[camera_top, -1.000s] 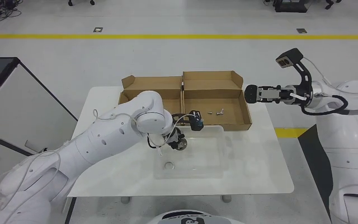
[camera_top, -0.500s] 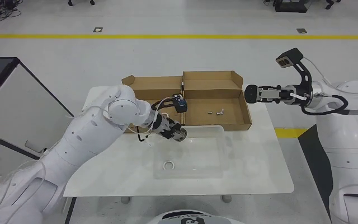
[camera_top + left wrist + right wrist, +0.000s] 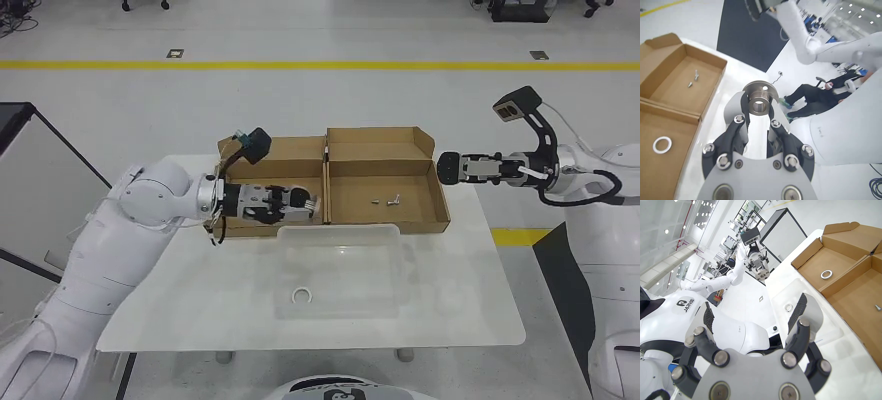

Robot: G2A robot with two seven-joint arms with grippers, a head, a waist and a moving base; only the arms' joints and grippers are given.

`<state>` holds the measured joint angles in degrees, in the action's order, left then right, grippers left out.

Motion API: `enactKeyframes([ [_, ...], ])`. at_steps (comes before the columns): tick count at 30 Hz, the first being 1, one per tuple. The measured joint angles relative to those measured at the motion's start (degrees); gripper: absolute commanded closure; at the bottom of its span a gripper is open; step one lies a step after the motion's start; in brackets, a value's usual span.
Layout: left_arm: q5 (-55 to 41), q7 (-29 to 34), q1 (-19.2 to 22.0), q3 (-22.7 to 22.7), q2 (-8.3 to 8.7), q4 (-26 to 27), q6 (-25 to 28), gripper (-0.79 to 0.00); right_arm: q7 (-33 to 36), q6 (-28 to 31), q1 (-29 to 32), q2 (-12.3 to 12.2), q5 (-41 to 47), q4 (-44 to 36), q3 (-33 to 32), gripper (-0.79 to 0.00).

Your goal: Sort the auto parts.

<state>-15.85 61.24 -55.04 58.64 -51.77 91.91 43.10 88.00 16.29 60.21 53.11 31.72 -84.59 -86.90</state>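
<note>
My left gripper [image 3: 758, 110] is shut on a metal flanged bushing [image 3: 758, 98]. In the top view the left gripper [image 3: 306, 203] hovers over the left cardboard box [image 3: 285, 150], near the wall it shares with the right cardboard box [image 3: 400, 212]. A white ring [image 3: 662, 144] lies in the left box. Two small screws [image 3: 388, 198] lie in the right box. Another ring [image 3: 301, 295] sits in the clear tray [image 3: 338, 229]. My right gripper [image 3: 753, 313] is open with nothing in it and hangs just off the right box's outer side [image 3: 446, 167].
The white table [image 3: 180, 290] has free room left of the tray and along its front edge. The two boxes stand side by side at the back with raised flaps. A dark-framed panel [image 3: 40, 190] stands left of the table.
The left arm has lifted the bushing from above the clear tray and swung it back and left, over the left box. The right arm has not moved.
</note>
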Motion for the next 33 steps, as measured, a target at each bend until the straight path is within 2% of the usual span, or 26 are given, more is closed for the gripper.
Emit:
enactKeyframes([
  [6,-9.24,-7.85,0.07,-1.55,1.08,0.91,7.88,0.000,0.00,0.00,0.00,0.00,0.00,0.00,0.00,-0.785],
  [13,-13.70,-14.76,3.49,-6.30,2.73,1.43,14.74,0.000,0.00,0.00,0.00,0.00,0.00,0.00,0.00,-0.785],
  [17,-16.57,-14.95,4.88,-7.03,3.51,1.45,14.91,0.000,0.00,0.00,0.00,0.00,0.00,0.00,0.00,-0.785],
  [33,-16.55,-15.63,4.57,-6.79,3.42,1.93,14.56,0.000,0.00,0.00,0.00,0.00,0.00,0.00,0.00,-0.785],
])
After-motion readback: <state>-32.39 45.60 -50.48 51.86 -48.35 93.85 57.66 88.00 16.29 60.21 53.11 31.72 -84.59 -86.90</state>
